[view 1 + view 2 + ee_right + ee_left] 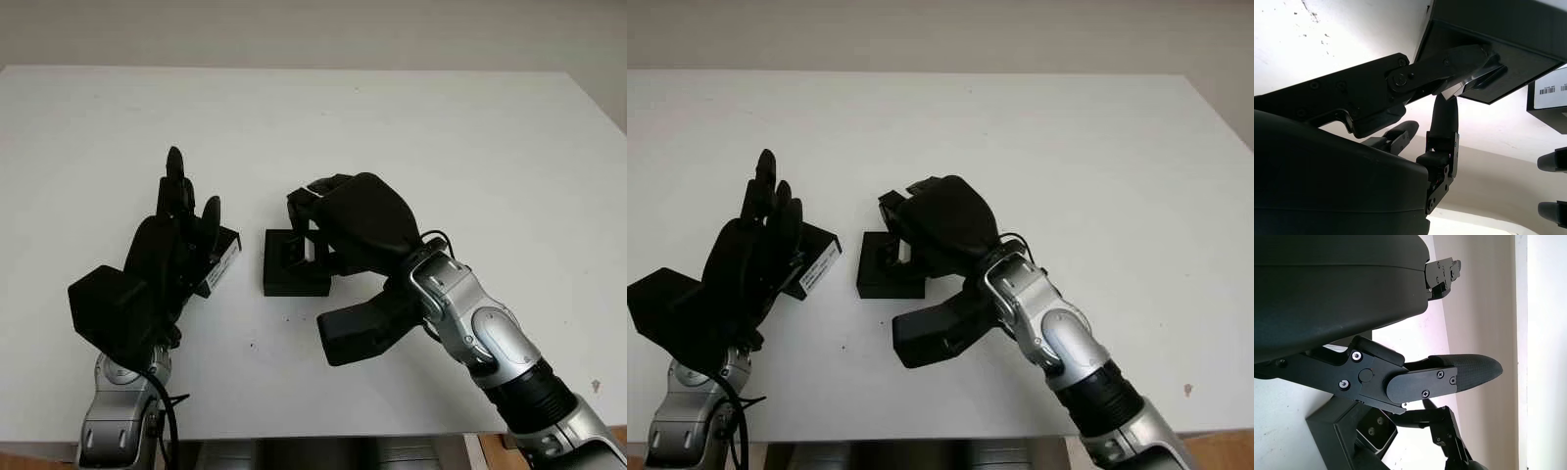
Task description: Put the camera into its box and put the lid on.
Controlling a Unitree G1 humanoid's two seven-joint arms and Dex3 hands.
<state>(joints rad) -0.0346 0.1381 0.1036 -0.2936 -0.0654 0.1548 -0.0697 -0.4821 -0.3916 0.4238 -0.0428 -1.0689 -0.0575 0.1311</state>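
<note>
Left eye view, frame centre: my right robot hand [312, 230] pinches the small rigid camera [303, 251] over its box [294, 279]; left robot hand [181, 230] open beside the lid [221, 257].

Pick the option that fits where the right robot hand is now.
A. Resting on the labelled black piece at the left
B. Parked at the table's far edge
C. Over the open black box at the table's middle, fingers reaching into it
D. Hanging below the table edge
C: the right robot hand sits over the open black box, with fingers reaching into it, while the left robot hand stands at the labelled black piece.
</note>
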